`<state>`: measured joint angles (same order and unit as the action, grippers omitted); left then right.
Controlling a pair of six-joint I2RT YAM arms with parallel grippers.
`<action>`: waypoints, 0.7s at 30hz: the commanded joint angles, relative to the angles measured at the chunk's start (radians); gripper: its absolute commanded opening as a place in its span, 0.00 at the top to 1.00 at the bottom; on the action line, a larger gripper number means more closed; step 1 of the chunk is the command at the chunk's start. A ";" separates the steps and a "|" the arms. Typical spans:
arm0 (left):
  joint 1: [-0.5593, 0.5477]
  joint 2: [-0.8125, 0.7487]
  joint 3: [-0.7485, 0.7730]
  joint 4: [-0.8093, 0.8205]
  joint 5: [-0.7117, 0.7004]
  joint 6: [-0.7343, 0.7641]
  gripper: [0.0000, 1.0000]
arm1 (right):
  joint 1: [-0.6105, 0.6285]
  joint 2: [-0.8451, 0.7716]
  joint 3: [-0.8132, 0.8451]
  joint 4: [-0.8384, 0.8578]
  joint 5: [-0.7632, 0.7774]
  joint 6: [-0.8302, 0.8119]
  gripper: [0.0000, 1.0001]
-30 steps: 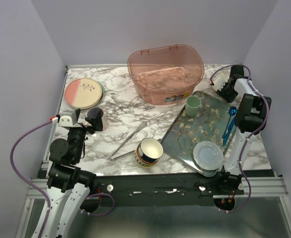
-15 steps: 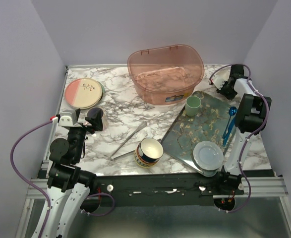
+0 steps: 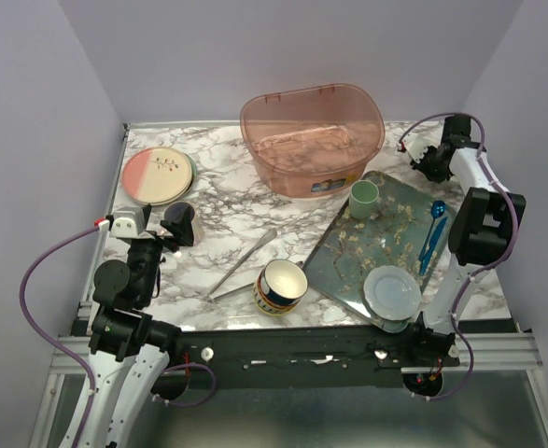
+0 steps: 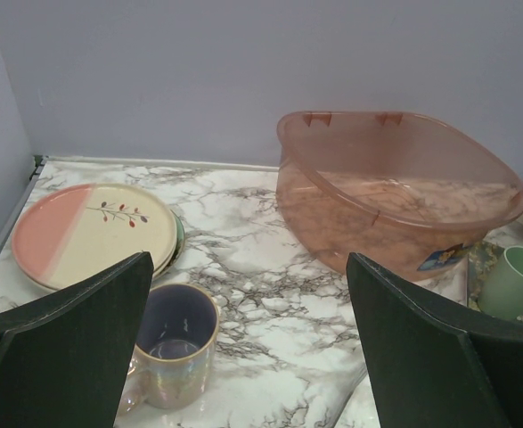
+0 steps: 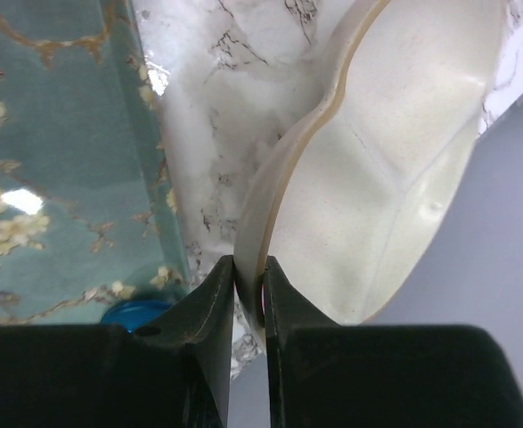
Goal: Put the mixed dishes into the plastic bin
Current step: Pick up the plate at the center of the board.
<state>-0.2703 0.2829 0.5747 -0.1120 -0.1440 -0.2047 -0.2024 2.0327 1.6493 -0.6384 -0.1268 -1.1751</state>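
My right gripper [image 5: 250, 267] is shut on the rim of the beige bowl [image 5: 395, 152] and holds it tilted at the back right of the table, beside the floral tray. In the top view this gripper [image 3: 430, 161] hides the bowl. My left gripper [image 4: 248, 267] is open and empty, above and just in front of the pale lilac mug [image 4: 174, 352]. The pink-and-cream plate [image 3: 157, 175] lies on the mint-green plate [image 3: 191, 168] at the far left. The pink plastic bin [image 3: 311, 135] stands at the back centre. The navy-and-yellow bowl [image 3: 281, 285] sits near the front. No small red bowl shows.
The floral tray [image 3: 386, 238] lies at the right with a green cup [image 3: 364, 198] and a pale blue plate [image 3: 392, 291] on it. A blue spoon [image 3: 432, 229] lies along its right edge. Metal tongs [image 3: 241, 264] lie left of the patterned bowl.
My right arm has swung toward the back right corner and its wrist has turned, with the beige bowl in the jaws. The left arm has not moved.
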 commanded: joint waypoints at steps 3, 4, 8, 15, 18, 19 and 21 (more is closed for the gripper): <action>0.005 -0.002 0.002 0.026 0.009 0.014 0.01 | -0.006 -0.163 -0.054 0.031 -0.051 0.002 0.99; 0.005 -0.004 0.002 0.028 0.009 0.013 0.01 | -0.006 -0.187 -0.060 0.034 -0.054 0.000 0.99; 0.005 -0.002 0.002 0.026 0.012 0.013 0.01 | -0.005 -0.247 -0.097 0.049 -0.066 0.000 0.99; 0.005 -0.010 0.001 0.028 0.020 0.010 0.01 | 0.003 -0.350 -0.140 0.059 -0.076 0.000 0.99; 0.005 -0.005 -0.006 0.038 0.046 0.007 0.01 | 0.006 -0.406 -0.160 0.060 -0.094 0.005 0.99; 0.005 -0.001 -0.006 0.043 0.076 0.001 0.01 | 0.006 -0.423 -0.166 0.060 -0.099 0.006 0.99; 0.005 0.002 -0.007 0.051 0.095 -0.004 0.01 | 0.009 -0.469 -0.187 0.060 -0.111 0.008 0.99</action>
<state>-0.2695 0.2832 0.5747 -0.1055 -0.1246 -0.2058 -0.2016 1.7298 1.4582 -0.7109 -0.2077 -1.1408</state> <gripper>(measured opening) 0.985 0.231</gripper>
